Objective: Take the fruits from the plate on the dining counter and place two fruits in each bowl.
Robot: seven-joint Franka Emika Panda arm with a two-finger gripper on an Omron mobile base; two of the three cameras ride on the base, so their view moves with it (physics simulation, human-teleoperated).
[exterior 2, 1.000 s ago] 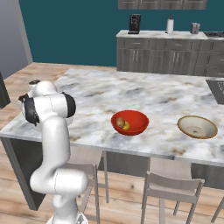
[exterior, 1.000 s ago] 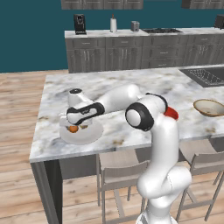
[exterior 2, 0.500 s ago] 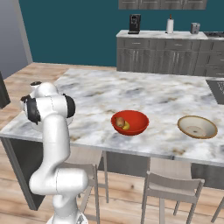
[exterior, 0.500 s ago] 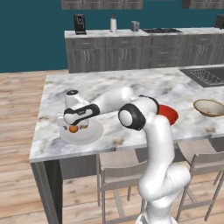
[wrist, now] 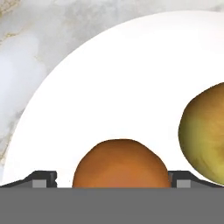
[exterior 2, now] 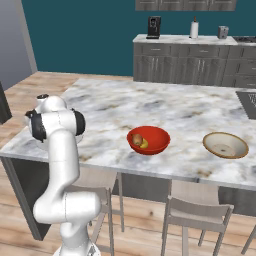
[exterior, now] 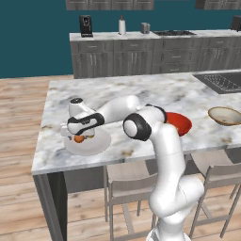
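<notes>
On the marble bench (exterior: 141,96), the claw (wrist: 112,177) stands spread around the plate's (wrist: 131,87) small, firm, smooth, roll-prone orange (wrist: 120,164); grip across its widest middle.

Orange fruit (wrist: 120,162), white plate (wrist: 109,87)

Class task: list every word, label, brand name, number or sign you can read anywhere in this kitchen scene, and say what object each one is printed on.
None can be read.
The black coffee machine on the back counter shows no legible marking; it is too small to tell.
The round pale plate, glossy red bowl, shallow tan bowl and white-grey marble counter carry no text.
</notes>
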